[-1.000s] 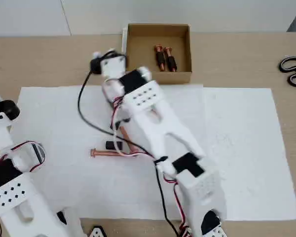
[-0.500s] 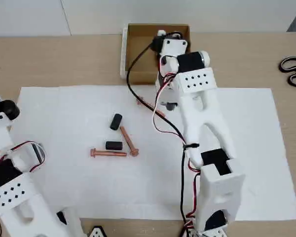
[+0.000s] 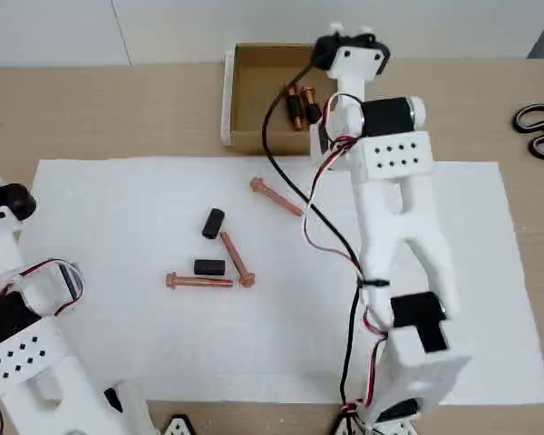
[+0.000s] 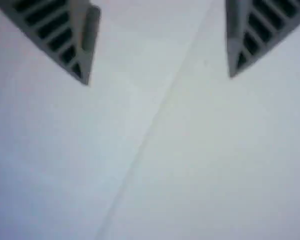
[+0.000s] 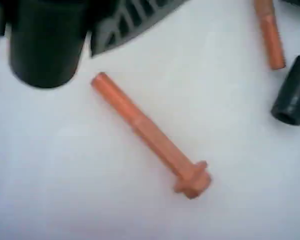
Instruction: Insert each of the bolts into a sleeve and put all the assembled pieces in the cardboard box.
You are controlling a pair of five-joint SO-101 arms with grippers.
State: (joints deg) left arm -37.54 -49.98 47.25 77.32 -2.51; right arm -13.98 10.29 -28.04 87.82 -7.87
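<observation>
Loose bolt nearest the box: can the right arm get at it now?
Probably yes for reach: the bolt lies free on paper, close by the right hand. But that hand seems shut on a black sleeve, so grasping looks blocked.

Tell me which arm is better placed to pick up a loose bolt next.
Left, probably. The left gripper is open over bare paper, while the right gripper, up by the cardboard box, seems shut on a black sleeve. The right is nearer the closest bolt, though.
</observation>
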